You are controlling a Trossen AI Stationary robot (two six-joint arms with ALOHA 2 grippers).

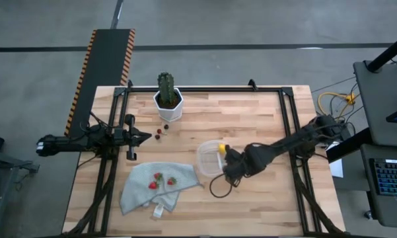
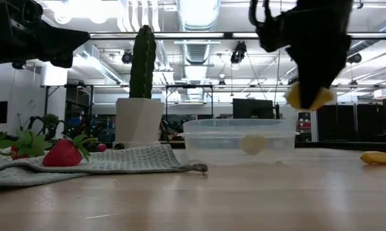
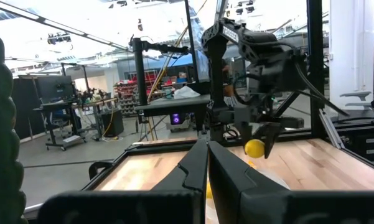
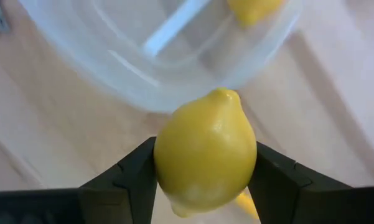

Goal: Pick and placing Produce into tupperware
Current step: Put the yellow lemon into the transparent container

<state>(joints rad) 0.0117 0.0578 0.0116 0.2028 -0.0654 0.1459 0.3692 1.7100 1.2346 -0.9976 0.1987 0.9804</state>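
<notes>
The right gripper (image 4: 202, 171) pinches a lemon (image 4: 204, 152) between its two fingers, carried in the air just beside the rim of the tupperware (image 1: 208, 157), on the side toward the right arm. A second lemon (image 2: 254, 143) already lies inside the tub. To finish the step well, the fruit should travel fully over the rim before release (a drop from the present spot would likely strike the wall or miss), then be lowered close to the floor of the tub. Strawberries (image 1: 164, 180) wait on the grey cloth (image 1: 152, 188). The left gripper (image 1: 144, 137), pressed shut, idles at the table's left edge.
</notes>
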